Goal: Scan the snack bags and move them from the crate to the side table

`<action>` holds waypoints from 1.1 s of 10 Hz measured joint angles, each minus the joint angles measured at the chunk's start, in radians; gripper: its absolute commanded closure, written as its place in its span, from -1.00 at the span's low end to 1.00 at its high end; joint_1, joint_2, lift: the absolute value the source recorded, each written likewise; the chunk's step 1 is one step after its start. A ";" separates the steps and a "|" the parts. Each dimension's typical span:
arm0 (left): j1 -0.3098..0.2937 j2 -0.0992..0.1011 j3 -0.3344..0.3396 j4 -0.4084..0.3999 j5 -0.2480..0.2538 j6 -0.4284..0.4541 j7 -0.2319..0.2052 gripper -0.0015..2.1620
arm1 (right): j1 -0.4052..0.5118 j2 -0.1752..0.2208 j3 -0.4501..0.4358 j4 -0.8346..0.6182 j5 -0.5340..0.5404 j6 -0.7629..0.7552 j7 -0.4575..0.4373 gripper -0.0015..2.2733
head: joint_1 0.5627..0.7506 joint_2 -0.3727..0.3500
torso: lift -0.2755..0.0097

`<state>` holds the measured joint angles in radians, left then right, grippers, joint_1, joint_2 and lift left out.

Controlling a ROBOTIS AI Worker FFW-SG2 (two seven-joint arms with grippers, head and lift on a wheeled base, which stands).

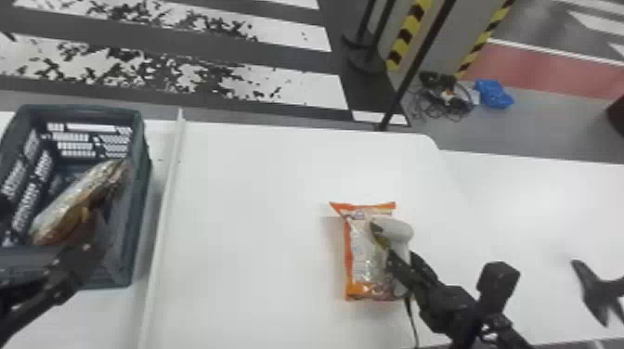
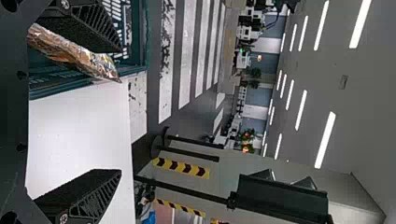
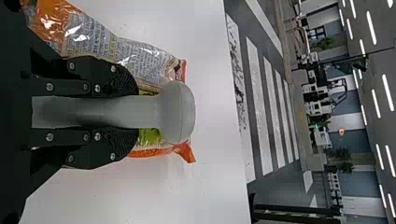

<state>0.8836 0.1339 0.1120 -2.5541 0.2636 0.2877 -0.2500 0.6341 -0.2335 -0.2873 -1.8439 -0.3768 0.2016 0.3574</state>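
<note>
An orange-and-clear snack bag (image 1: 364, 260) lies on the white table, its printed side visible in the right wrist view (image 3: 140, 56). Over its right part, my right gripper (image 1: 392, 255) holds a pale grey scanner (image 1: 394, 229). In the right wrist view the right gripper (image 3: 126, 112) is closed on the handle of the scanner (image 3: 177, 112). My left gripper (image 1: 86, 236) is at the crate (image 1: 134, 199), above the near end of another snack bag (image 1: 76, 199). In the left wrist view the left gripper (image 2: 119, 112) has its fingers wide apart, with the crate's bag (image 2: 74, 53) near one finger.
A raised white strip (image 1: 162, 218) runs between the crate and the middle of the table (image 1: 250, 209). A black stand (image 1: 601, 292) is at the right edge. Beyond the table's far edge rises a dark pole (image 1: 411, 69).
</note>
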 measured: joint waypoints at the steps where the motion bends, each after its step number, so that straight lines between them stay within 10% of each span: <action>1: 0.000 0.000 0.000 -0.001 -0.003 0.000 0.001 -0.93 | 0.001 -0.001 -0.004 -0.006 -0.005 -0.001 0.000 0.97 | 0.41 -0.70 | 0.32; 6: 0.000 0.001 0.000 -0.002 -0.005 0.000 0.003 -0.93 | -0.021 -0.029 -0.166 -0.049 -0.103 0.066 0.011 0.97 | 0.41 -0.94 | 0.32; 11: 0.000 0.000 -0.010 -0.017 -0.011 0.003 0.000 -0.93 | -0.201 -0.141 -0.203 0.261 -0.071 0.062 0.030 0.97 | 0.41 -0.94 | 0.32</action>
<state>0.8839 0.1337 0.1024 -2.5708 0.2522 0.2908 -0.2500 0.4331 -0.3743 -0.4907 -1.5831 -0.4476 0.2640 0.3879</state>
